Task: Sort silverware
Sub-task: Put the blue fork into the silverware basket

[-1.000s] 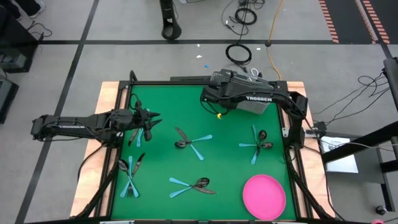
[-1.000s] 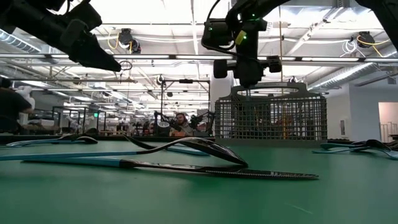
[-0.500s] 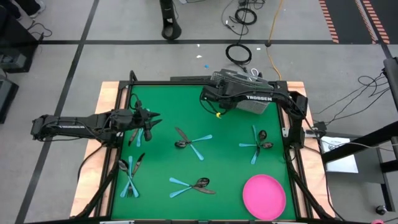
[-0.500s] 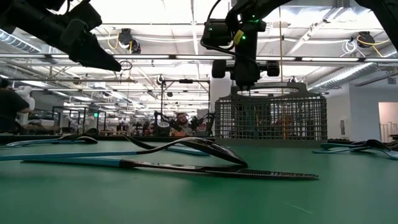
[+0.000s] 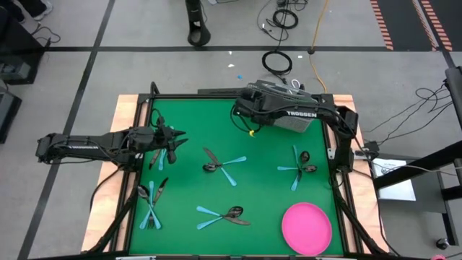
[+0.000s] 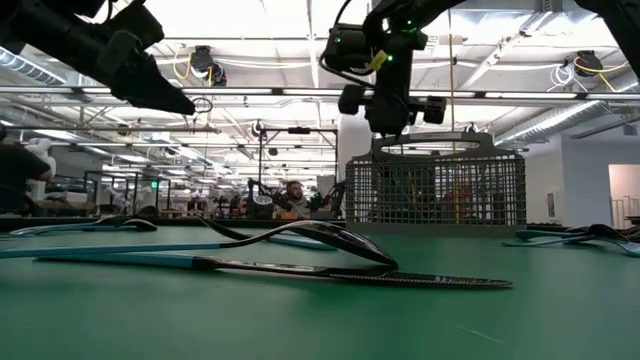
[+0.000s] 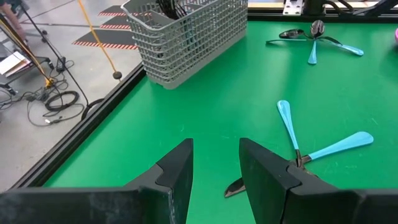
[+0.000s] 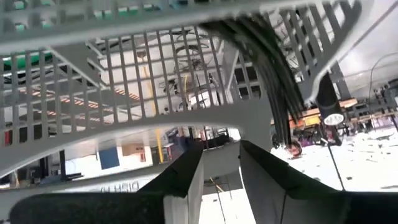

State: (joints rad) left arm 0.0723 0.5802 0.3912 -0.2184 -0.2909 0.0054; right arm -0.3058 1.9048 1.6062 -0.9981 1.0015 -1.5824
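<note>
The silverware lies on the green mat in several small crossed clusters with light blue handles: one (image 5: 224, 167) at the middle, one (image 5: 299, 168) at the right, one (image 5: 151, 204) near the left edge, and one (image 5: 224, 214) near the front. Dark pieces (image 8: 273, 87) stand in the grey wire-mesh caddy (image 6: 440, 185) at the far side. My right gripper (image 8: 221, 180) hangs just above the caddy's left end (image 5: 249, 114), open, with nothing between its fingers. My left gripper (image 7: 216, 165) is open over the mat's left part (image 5: 175, 137), above another cluster (image 5: 157, 156).
A pink round plate (image 5: 307, 227) sits at the near right corner of the mat. A raised black frame (image 5: 137, 180) borders the mat. Open green mat lies between the clusters and in front of the caddy (image 7: 186, 43).
My right gripper has rolled about its own axis above the caddy, so in the low view it now sits tilted where it was level a second ago. It has stayed over the same spot.
</note>
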